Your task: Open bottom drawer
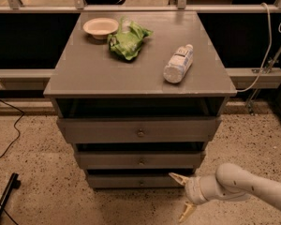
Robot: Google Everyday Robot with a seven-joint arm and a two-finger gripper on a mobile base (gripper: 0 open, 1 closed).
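Observation:
The bottom drawer (117, 181) is the lowest and narrowest of three grey drawers, with a small round knob (141, 182) at its centre. Its front stands shut, set back under the middle drawer (140, 160). The top drawer (139, 131) is the widest. My gripper (183, 195) comes in from the lower right on a white arm. Its two tan fingers are spread apart, one fingertip (174, 176) near the bottom drawer's right end, the other lower, over the floor. It holds nothing.
On the cabinet top (84, 74) lie a cream bowl (100, 26), a green bag (129, 40) and a plastic bottle (178, 63) on its side. A speckled floor (33, 172) surrounds the cabinet. A black cable (9, 130) and a dark leg (3, 198) lie at the left.

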